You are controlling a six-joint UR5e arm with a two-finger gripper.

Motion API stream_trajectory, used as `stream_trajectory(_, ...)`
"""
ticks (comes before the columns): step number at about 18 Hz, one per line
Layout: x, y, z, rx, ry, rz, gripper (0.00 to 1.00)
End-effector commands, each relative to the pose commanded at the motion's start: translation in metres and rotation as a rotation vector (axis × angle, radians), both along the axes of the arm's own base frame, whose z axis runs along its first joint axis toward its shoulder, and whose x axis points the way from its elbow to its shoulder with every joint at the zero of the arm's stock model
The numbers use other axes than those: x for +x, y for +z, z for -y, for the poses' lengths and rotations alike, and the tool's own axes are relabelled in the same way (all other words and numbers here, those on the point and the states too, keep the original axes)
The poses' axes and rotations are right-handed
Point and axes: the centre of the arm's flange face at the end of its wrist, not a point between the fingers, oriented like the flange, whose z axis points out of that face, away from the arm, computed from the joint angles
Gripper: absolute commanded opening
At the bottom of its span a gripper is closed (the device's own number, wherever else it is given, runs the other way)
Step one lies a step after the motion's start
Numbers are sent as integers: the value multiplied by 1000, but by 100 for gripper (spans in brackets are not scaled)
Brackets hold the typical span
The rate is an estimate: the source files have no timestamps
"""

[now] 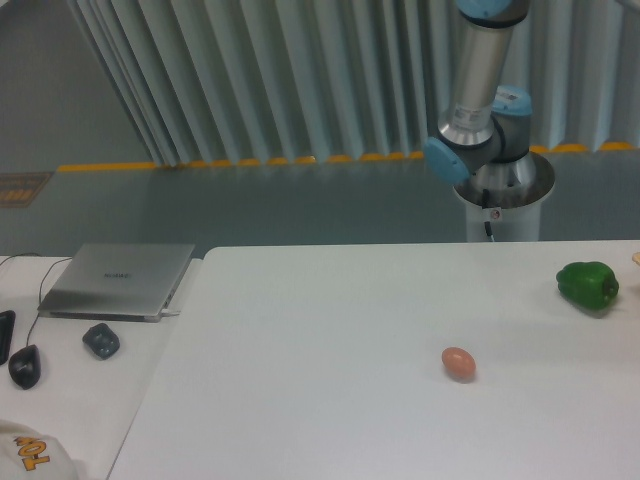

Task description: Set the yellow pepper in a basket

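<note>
The yellow pepper is out of view, and so is the basket. My gripper is also outside the frame, past the right edge. Only the arm's lower joints (482, 110) and its base (502, 190) show behind the table. On the white table (330, 340) lie a green bell pepper (588, 286) at the far right and a small brownish egg (459, 363) nearer the front.
A closed silver laptop (118, 279) rests on the side desk at left. A dark small object (101, 340) and a black mouse (25, 366) lie in front of it. A white cap with orange print (30, 455) sits at the bottom left corner.
</note>
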Motion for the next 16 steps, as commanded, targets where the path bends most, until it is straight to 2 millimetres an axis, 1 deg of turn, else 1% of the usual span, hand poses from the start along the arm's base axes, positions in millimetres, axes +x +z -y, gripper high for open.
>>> stream_trajectory(1, -4, -4, 3, -2, -6, 4, 40)
stream_trajectory(2, -11, -13, 14, -8, -19, 15, 40)
stream_trajectory(4, -16, -21, 23, -10, -30, 20, 40)
stream_trajectory(5, -20, -23, 24, -12, -28, 8, 43)
stream_trajectory(6, -21, -26, 25, -12, -27, 9, 52)
stream_trajectory(8, -22, -27, 27, -9, -39, 9, 100)
stream_trajectory(9, -22, -27, 28, -3, -74, 7, 100)
stream_trajectory(11, -21, -25, 36, 20, -137, 4, 100)
stream_trajectory(13, -24, -23, 50, 40, -186, 1, 100)
stream_trajectory(14, -24, -22, 51, 53, -198, -3, 100)
stream_trajectory(16, -21, -13, 48, 101, -202, -15, 100)
